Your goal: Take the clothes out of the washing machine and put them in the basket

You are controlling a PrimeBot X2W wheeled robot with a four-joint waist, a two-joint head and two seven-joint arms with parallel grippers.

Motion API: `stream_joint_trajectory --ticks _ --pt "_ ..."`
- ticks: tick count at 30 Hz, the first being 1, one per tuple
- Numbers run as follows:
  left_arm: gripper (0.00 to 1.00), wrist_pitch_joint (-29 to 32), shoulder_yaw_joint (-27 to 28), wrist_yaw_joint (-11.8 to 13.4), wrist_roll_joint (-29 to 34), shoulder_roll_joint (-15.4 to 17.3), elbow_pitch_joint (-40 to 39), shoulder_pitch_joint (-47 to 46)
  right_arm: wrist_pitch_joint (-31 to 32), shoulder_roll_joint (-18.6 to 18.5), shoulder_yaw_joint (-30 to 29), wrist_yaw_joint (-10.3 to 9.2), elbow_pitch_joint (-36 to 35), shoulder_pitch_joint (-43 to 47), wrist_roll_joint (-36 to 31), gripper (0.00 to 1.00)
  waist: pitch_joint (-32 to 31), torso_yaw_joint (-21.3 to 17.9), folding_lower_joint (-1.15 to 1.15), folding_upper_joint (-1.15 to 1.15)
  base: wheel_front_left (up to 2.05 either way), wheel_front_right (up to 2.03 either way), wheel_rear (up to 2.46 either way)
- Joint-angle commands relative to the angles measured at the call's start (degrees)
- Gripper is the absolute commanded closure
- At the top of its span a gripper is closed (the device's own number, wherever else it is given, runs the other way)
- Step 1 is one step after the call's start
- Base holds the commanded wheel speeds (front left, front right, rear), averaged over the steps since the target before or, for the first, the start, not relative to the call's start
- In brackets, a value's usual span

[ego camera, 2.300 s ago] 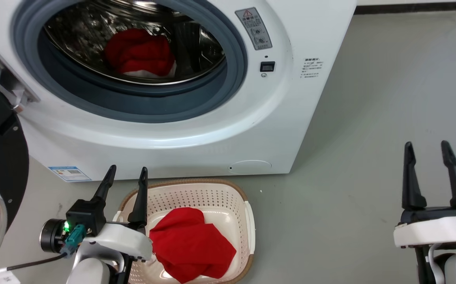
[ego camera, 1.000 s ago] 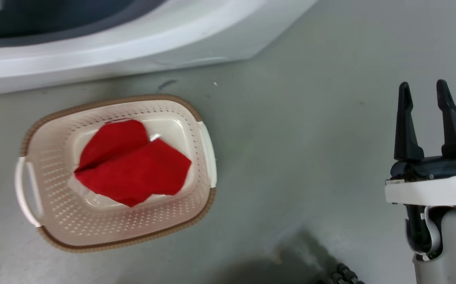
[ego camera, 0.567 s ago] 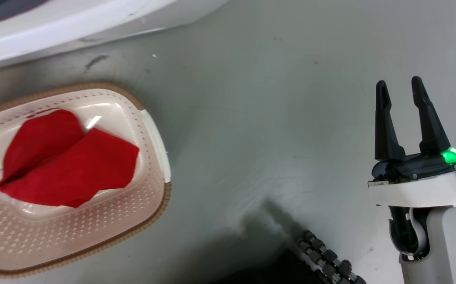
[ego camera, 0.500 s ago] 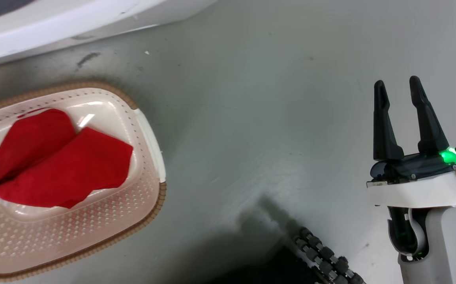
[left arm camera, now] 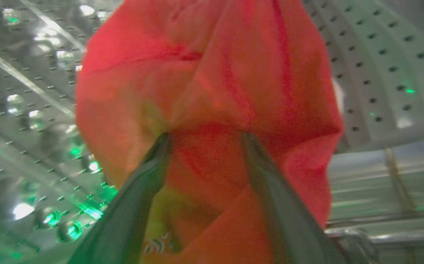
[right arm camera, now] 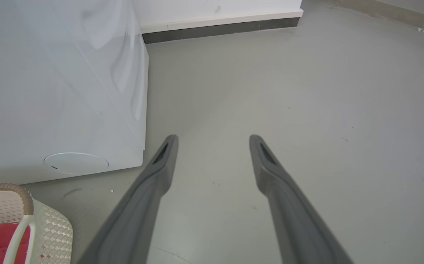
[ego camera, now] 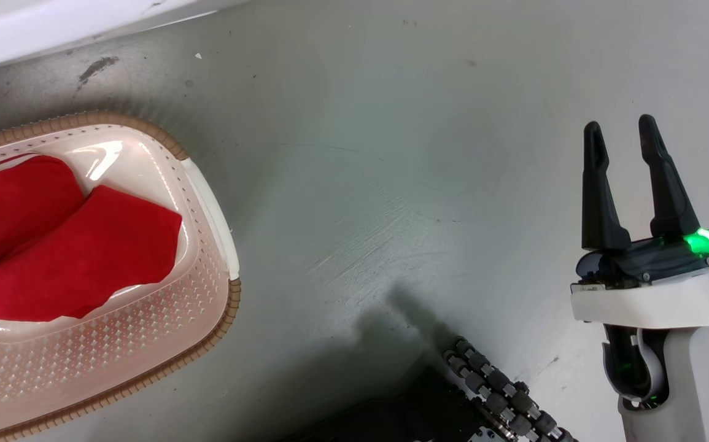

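Right gripper (ego camera: 619,123): fingers spread apart, pointing forward above an upright pale wrist. Left gripper (left arm camera: 206,135): fingers equally spread.

No text, label, brand, number or sign can be read. In the left wrist view, a small white printed mark (left arm camera: 155,246) is seen on the lower part of the red garment (left arm camera: 212,73), close to the bottom edge. It is too blurred and too small to be read.
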Motion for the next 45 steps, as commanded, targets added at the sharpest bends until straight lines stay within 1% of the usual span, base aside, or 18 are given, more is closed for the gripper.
stream_joint_trajectory --ticks 1,5,6,7,15,18,24,29,33,38,39,43,45 --pt "0.0 0.89 -0.75 -0.05 -0.03 0.68 2.27 2.19 -0.16 0.08 -0.13 -0.08 -0.41 0.61 -0.13 0.0 0.1 0.07 -0.01 0.0 0.0 0.0 0.0" --pt "0.0 0.66 -1.47 -0.05 -0.72 0.24 3.27 2.16 -0.15 0.08 -0.31 -0.08 -0.9 0.81 -0.25 0.0 0.44 0.3 -0.01 0.0 0.0 0.0 0.0" --pt "0.34 0.67 -1.72 -0.05 -0.82 0.09 3.52 2.08 -0.15 0.08 -0.37 -0.08 -0.96 0.9 -0.28 0.0 0.49 0.36 -0.01 0.0 0.0 0.0 0.0" --pt "1.0 0.62 -1.89 -0.05 -1.12 -0.01 3.78 1.98 -0.15 0.08 -0.44 -0.08 -1.02 0.95 -0.32 0.0 0.53 0.42 -0.01 0.0 0.0 0.0 0.0" --pt "1.0 -2.6 -2.28 -0.05 -1.88 -0.18 4.97 -0.11 -0.15 0.08 -0.6 -0.08 -1.27 -0.49 -0.67 0.0 0.52 0.72 -0.01 0.0 0.0 0.0 0.0" --pt "1.0 -5.15 -2.26 -0.03 -1.82 -0.2 5.1 -0.88 -0.15 0.08 -0.53 -0.08 -1.3 -1.13 -0.74 0.0 0.05 0.74 -0.01 0.0 0.0 0.0 0.0" --pt "1.0 -11.69 -2.63 0.29 -2.38 -3.1 6.39 -0.2 -0.16 0.08 -2.37 -0.08 -0.5 -1.8 -1.99 0.0 -3.01 2.55 -0.01 0.0 0.0 0.0 0.0" --pt "1.0 -18.35 -3.16 0.2 -3.54 -5.47 8.64 2.44 -0.16 0.06 -3.63 -0.08 -0.22 -2.14 -3.88 0.0 -6.94 4.71 -0.01 0.0 0.0 0.0 0.0" --pt "1.0 -23.94 -3.56 0.13 -4.7 -7.86 11.09 5.61 -0.15 0.07 -4.82 -0.08 0.24 -1.86 -5.27 0.0 -10.49 6.66 -0.01 0.0 0.0 0.0 0.0" --pt "1.0 -31.97 -4.17 0.03 -6.8 -11.86 13.09 10.81 -0.15 0.06 -6.12 -0.08 1.13 -0.52 -7.67 0.0 -15.56 9.78 -0.01 0.0 0.0 0.0 0.0" --pt "1.0 -36.45 -6.21 0.0 -7.64 -13.62 13.63 15.42 -0.15 0.05 -6.46 -0.08 1.82 0.52 -8.52 0.0 -19.03 11.37 -0.01 0.0 0.0 0.0 0.0" --pt "1.0 -41.73 -9.08 -0.02 -10.02 -15.19 13.15 22.35 -0.15 0.05 -6.92 -0.08 2.86 2.06 -9.84 0.0 -24.37 13.39 -0.01 0.0 0.0 0.0 0.0" --pt "1.0 -44.76 -9.6 -0.03 -11.3 -15.91 12.65 25.39 -0.15 0.05 -7.16 -0.08 3.37 2.96 -10.57 0.0 -26.92 14.38 -0.01 0.0 0.0 0.0 0.0"
